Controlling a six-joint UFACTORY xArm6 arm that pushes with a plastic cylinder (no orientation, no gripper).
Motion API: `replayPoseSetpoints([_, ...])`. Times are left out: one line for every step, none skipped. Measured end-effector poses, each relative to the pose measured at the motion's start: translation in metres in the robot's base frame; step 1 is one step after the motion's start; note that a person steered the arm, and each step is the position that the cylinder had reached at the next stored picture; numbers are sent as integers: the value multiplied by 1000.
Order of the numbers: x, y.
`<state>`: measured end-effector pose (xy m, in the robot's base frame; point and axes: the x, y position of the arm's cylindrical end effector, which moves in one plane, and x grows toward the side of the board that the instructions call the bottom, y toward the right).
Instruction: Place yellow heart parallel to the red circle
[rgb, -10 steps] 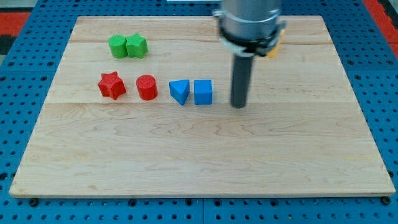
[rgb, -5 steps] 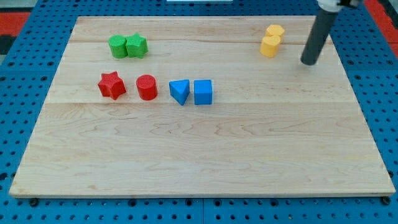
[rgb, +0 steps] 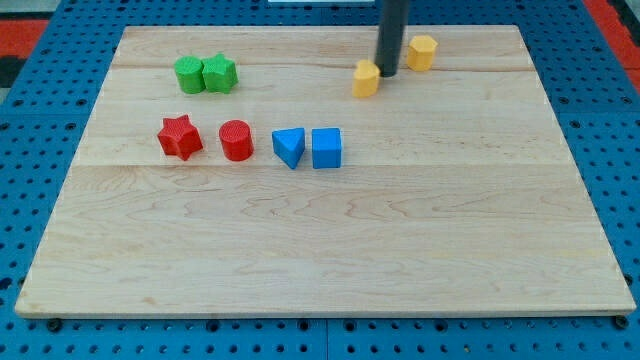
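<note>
My tip (rgb: 387, 74), a bare rod with no jaws, touches the yellow heart (rgb: 366, 78) on its right, near the worktop (rgb: 330, 260) top. I'd push gently down-left, steering toward the red circle (rgb: 236, 140) row.

The rod (rgb: 392, 35) is cut off at the view's top.

My tip (rgb: 387, 74) touches a yellow block (rgb: 366, 79).
</note>
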<state>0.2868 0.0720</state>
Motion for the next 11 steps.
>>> replayPoseSetpoints([20,19])
replayPoseSetpoints([7,-21])
replayPoseSetpoints([-13,-42])
replayPoseSetpoints([8,-4])
replayPoseSetpoints([32,-2])
replayPoseSetpoints([24,-52])
replayPoseSetpoints([9,-99])
replayPoseSetpoints([22,-64])
replayPoseSetpoints([51,-73])
replayPoseSetpoints([56,-95])
replayPoseSetpoints([45,-110])
